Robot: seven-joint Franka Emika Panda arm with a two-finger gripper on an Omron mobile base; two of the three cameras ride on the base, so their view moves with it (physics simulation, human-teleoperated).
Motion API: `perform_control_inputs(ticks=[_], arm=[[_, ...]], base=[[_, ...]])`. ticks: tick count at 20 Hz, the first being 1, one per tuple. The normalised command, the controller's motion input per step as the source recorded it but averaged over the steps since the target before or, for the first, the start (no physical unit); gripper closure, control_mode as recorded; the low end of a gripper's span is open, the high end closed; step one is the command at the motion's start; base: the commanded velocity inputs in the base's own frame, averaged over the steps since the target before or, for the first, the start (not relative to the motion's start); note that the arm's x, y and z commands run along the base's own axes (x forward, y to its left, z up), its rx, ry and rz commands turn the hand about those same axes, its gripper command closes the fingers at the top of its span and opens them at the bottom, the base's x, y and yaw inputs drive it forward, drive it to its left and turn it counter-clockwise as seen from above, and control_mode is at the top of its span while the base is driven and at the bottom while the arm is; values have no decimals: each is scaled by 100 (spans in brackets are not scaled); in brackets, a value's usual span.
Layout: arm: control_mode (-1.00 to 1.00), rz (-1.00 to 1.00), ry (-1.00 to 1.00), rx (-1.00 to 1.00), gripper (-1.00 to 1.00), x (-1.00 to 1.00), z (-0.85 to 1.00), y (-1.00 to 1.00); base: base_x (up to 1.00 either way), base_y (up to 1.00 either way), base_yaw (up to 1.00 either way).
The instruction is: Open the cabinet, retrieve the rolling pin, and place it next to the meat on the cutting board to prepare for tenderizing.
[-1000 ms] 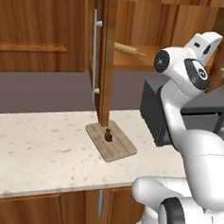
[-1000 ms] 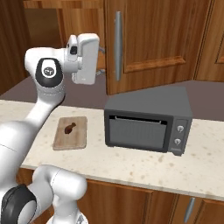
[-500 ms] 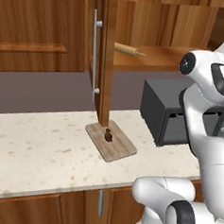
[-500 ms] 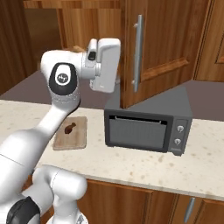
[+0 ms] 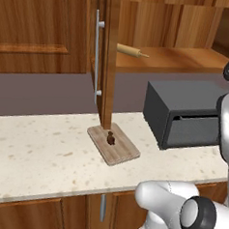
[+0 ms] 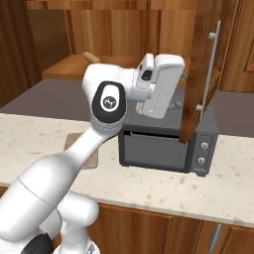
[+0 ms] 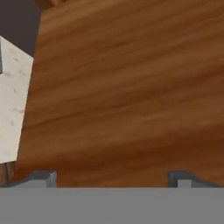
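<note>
Cabinet [image 5: 109, 63] standing open, door edge-on over the bench [image 5: 41, 155]. Rolling pin [image 5: 128, 50] lying on the cabinet shelf [image 5: 173, 57], well apart from the claw [image 7: 112, 177]. Claw hovering close against the door's wood face, tips spread wide, gripping nothing. Meat [image 5: 111, 139] sitting on the cutting board [image 5: 113, 144] below the door

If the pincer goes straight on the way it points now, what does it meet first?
Most likely the inner face of the open reddish-brown wooden cabinet door: it lies right ahead of the open pincer. The distance is unclear.
</note>
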Motion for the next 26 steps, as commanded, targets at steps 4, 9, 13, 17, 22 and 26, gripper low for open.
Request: perform_control_inputs(ticks=[4,9,13,17,22,26], arm=[[-100,-1,0,6,-100,-8,-11,-92],[-100,3,-6,3,-100,-26,-2,-10],[-100,12,-17,0,-100,-65,0,65],[-100,15,-1,4,-100,-28,0,90],[-100,22,0,13,-100,-1,0,83],[-100,27,0,19,-100,0,0,74]], base=[[0,0,0],[0,0,0],[0,0,0],[0,0,0],[0,0,0],[0,0,0]])
